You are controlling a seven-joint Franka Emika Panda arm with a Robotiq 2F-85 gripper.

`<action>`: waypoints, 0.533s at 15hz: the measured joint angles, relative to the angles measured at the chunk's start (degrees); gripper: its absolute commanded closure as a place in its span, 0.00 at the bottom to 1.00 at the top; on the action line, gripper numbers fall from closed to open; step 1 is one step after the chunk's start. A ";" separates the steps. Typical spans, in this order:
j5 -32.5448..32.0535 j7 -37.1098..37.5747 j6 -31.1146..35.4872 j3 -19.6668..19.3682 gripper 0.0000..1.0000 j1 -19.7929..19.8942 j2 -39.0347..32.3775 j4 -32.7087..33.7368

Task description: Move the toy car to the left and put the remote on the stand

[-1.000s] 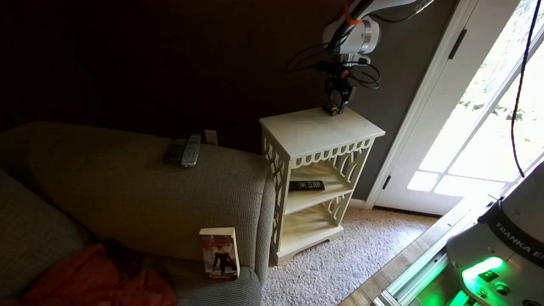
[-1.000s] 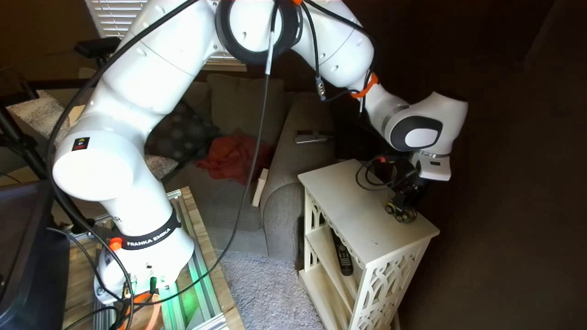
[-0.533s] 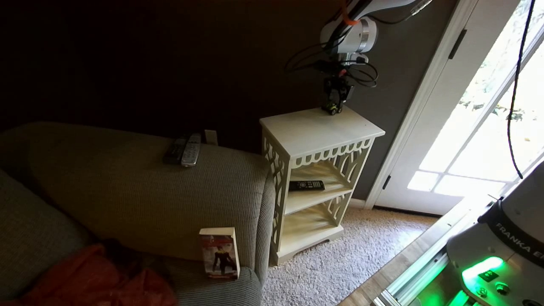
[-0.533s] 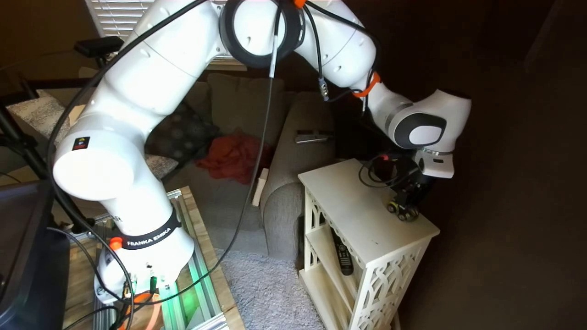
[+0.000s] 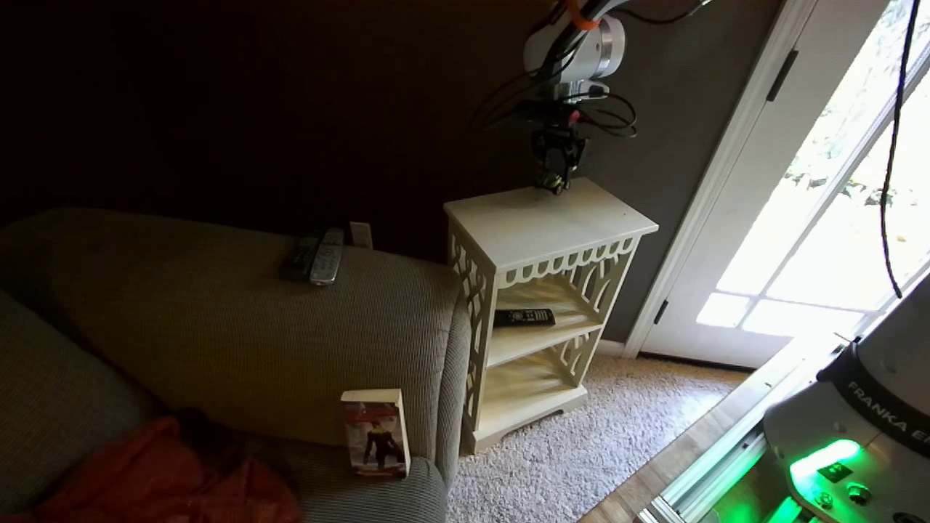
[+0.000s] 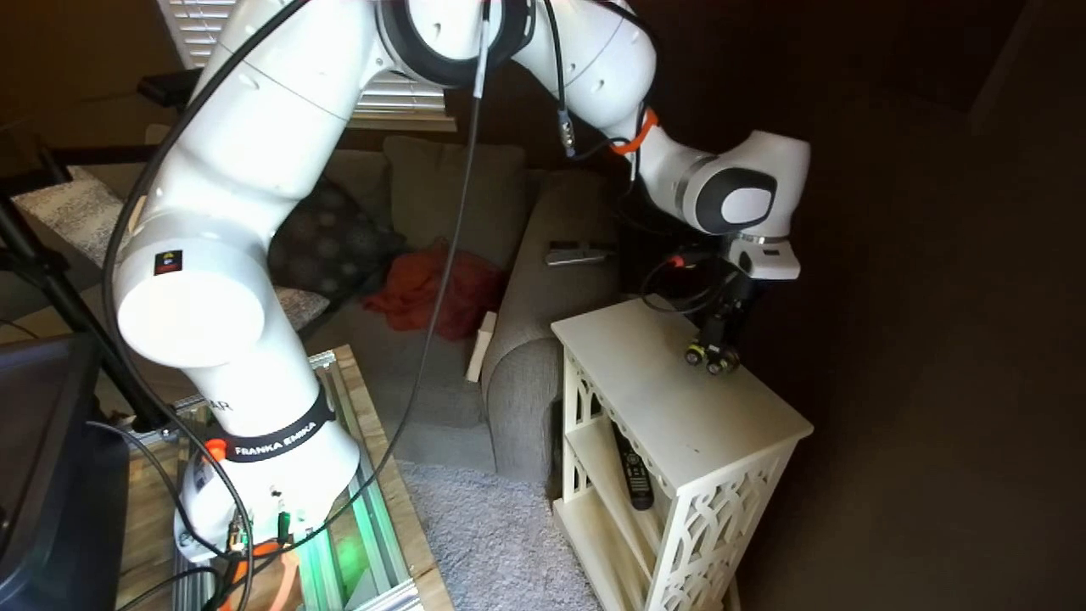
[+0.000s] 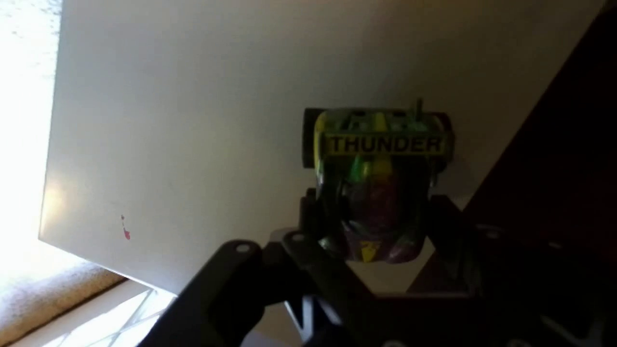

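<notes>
My jaws are clamping the toy car (image 7: 379,189), which is touching or hanging just over the desk (image 5: 556,225); the grey remote (image 5: 327,258) is lying on the sofa (image 5: 290,334).

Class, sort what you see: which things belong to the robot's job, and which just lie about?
For the job:
yellow-and-dark toy car
black end effector holding it
slim light grey oblong remote
cream-white wooden shelved stand

Lying about:
crumpled red cloth
oblong picture-covered book
black oblong remote on the stand's shelf
dark flat oblong object
</notes>
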State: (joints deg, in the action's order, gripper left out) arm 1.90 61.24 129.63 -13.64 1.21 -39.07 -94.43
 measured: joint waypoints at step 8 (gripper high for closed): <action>-6.99 -13.73 -0.03 2.97 0.66 -4.75 9.99 -12.20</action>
State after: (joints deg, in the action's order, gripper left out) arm -5.09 47.51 129.60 -10.67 -3.54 -29.08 -106.63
